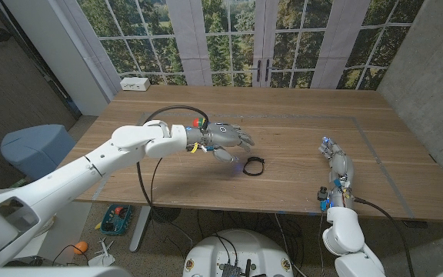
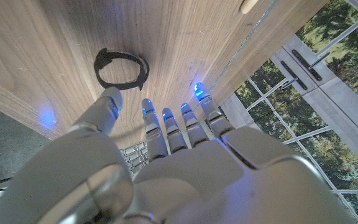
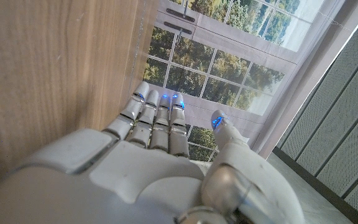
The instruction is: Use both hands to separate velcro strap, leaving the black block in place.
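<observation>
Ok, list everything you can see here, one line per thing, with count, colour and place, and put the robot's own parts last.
velcro strap: one, black, closed in a loop, lying on the table near its middle, just ahead of the left hand.
power strip: one, white, at the table's far left corner.
table: one, light brown wood, with faint tape lines on its right side.
bin: one, blue, on the floor left of the table.
left hand: one, grey, fingers apart, holding nothing, over the table next to the strap.
right hand: one, grey, fingers partly bent, holding nothing, at the table's right near side.
</observation>
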Robot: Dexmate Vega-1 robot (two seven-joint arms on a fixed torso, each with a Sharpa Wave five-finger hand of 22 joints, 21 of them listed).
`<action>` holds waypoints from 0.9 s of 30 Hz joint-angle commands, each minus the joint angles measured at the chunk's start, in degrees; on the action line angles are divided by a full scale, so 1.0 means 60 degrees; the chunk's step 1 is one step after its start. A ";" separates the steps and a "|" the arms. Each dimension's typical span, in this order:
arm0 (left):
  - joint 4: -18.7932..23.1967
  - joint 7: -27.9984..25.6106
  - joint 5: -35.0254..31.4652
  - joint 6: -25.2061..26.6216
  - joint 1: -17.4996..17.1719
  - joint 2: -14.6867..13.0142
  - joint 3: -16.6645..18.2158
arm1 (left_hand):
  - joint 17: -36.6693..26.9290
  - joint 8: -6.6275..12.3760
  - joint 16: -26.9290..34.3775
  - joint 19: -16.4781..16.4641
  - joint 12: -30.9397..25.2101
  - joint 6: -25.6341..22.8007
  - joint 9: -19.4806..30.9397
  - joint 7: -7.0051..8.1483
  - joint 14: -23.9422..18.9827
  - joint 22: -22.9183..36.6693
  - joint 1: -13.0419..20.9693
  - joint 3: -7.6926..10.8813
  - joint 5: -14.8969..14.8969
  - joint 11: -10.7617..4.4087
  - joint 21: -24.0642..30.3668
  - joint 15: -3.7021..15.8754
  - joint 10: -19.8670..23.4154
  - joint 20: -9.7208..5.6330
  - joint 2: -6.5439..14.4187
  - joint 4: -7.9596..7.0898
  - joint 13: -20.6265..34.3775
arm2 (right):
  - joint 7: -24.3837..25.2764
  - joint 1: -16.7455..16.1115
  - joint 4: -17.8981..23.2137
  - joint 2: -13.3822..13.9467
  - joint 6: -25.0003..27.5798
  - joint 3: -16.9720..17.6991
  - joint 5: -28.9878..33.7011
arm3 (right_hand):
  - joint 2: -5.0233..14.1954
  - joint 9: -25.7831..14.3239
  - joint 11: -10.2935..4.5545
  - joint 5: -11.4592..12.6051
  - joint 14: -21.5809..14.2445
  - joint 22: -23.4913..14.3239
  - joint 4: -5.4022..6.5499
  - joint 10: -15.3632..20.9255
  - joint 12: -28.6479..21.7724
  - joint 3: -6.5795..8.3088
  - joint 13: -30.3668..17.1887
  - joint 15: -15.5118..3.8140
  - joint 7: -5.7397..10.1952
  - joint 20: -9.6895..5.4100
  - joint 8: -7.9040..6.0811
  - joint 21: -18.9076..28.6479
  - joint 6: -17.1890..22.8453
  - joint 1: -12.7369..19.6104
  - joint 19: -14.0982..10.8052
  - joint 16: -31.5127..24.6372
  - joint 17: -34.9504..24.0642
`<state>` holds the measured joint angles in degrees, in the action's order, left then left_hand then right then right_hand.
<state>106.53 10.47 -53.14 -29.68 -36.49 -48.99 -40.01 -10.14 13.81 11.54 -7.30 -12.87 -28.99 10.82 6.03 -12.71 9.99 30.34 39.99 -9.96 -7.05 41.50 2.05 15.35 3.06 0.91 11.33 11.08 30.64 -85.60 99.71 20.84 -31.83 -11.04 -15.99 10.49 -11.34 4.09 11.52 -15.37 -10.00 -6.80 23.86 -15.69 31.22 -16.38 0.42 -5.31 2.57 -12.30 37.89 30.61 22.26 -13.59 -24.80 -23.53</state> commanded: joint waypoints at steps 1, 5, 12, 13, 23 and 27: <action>-0.0270 0.0095 -0.0334 -0.0499 0.0282 0.0146 -0.0318 | -0.0007 0.0103 -0.0036 -0.0174 0.0014 -0.0277 0.0016 0.0055 -0.0056 0.0042 0.0286 -0.0055 -0.0051 -0.0047 -0.0061 0.0564 0.0153 -0.0064 -0.0175 0.0017 0.0015 | -0.0112 -0.0148 0.0110 0.0003 0.0105 -0.0039 0.0038 | -0.0070 -0.0020 0.0010 0.0028 -0.0087 -0.0043 -0.0007 0.0108 -0.0073 -0.0024 -0.0030 -0.0011 -0.0017 0.0057 -0.0052 -0.0017 0.0078 0.0073 -0.0048 -0.0054 -0.0063; -0.0236 -0.0438 -0.0805 -0.0409 0.0143 0.0107 -0.0307 | -0.0007 0.0210 -0.0020 -0.0314 0.0026 -0.0616 0.0022 0.0153 -0.0136 0.0037 0.0668 -0.0164 -0.0049 -0.0197 -0.0102 0.0668 0.0232 -0.0149 -0.0530 0.0025 0.0014 | -0.0133 -0.0161 0.0116 0.0017 0.0165 -0.0037 -0.0026 | -0.0071 -0.0021 0.0004 0.0028 -0.0085 -0.0044 -0.0006 0.0112 -0.0076 -0.0034 -0.0041 -0.0006 -0.0025 0.0060 -0.0052 -0.0023 0.0095 0.0070 -0.0045 -0.0062 -0.0076; -0.0420 -0.1265 -0.1375 -0.0285 0.0045 0.0148 -0.0439 | -0.0012 0.0369 0.0022 -0.0601 -0.0015 -0.1113 0.0042 0.0220 -0.0329 0.0041 0.1288 -0.0311 -0.0049 -0.0439 -0.0125 0.0862 0.0525 -0.0272 -0.0895 -0.0013 0.0014 | -0.0127 -0.0224 0.0191 0.0068 0.0239 -0.0003 -0.0040 | -0.0072 -0.0024 0.0023 0.0028 -0.0083 -0.0046 -0.0004 0.0132 -0.0087 -0.0053 -0.0064 0.0026 -0.0050 0.0074 -0.0059 -0.0031 0.0141 0.0065 -0.0053 -0.0078 -0.0103; -0.0474 -0.1287 -0.1374 -0.0264 0.0057 0.0177 -0.0468 | -0.0013 0.0370 0.0027 -0.0614 -0.0011 -0.1121 0.0043 0.0208 -0.0344 0.0041 0.1315 -0.0322 -0.0048 -0.0439 -0.0127 0.0870 0.0525 -0.0282 -0.0911 -0.0016 0.0014 | -0.0130 -0.0231 0.0208 0.0082 0.0262 0.0001 -0.0041 | -0.0073 -0.0025 0.0022 0.0028 -0.0082 -0.0046 -0.0004 0.0142 -0.0092 -0.0056 -0.0067 0.0012 -0.0050 0.0072 -0.0060 -0.0031 0.0148 0.0065 -0.0054 -0.0080 -0.0106; -0.1038 -0.1710 -0.1437 -0.0222 0.0194 0.0386 -0.0818 | -0.0029 0.0418 0.0084 -0.0818 -0.0065 -0.1356 0.0060 0.0133 -0.0547 0.0056 0.1655 -0.0441 -0.0045 -0.0468 -0.0122 0.0987 0.0819 -0.0322 -0.0925 -0.0091 0.0017 | -0.0132 -0.0299 0.0282 0.0142 0.0382 0.0047 -0.0124 | -0.0072 -0.0031 0.0042 0.0028 -0.0101 -0.0048 -0.0002 0.0179 -0.0112 -0.0081 -0.0099 0.0004 -0.0095 0.0076 -0.0096 -0.0043 0.0284 0.0059 -0.0062 -0.0111 -0.0142; -0.1253 -0.1857 -0.1435 -0.0236 0.0271 0.0466 -0.0958 | -0.0034 0.0437 0.0101 -0.0900 -0.0076 -0.1459 0.0065 0.0135 -0.0613 0.0061 0.1782 -0.0478 -0.0049 -0.0507 -0.0114 0.1038 0.0910 -0.0355 -0.0891 -0.0105 0.0018 | -0.0151 -0.0324 0.0295 0.0168 0.0402 0.0078 -0.0191 | -0.0072 -0.0034 0.0054 0.0029 -0.0099 -0.0049 -0.0002 0.0191 -0.0118 -0.0090 -0.0110 0.0014 -0.0118 0.0085 -0.0116 -0.0047 0.0351 0.0058 -0.0065 -0.0118 -0.0154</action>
<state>102.17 2.43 -60.89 -31.25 -35.77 -47.36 -43.71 -10.21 16.14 11.93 -12.12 -12.87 -37.07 11.08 6.75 -15.89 10.27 40.14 37.28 -9.96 -10.02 41.05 2.35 20.18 0.92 -4.36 10.73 11.07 29.86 -87.10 101.09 21.44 -30.06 -10.96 -16.51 10.49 -11.33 4.21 11.51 -15.57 -10.00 -6.80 24.80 -16.13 30.75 -16.91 0.62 -6.03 2.99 -12.76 37.90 31.94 22.26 -14.01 -25.24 -24.33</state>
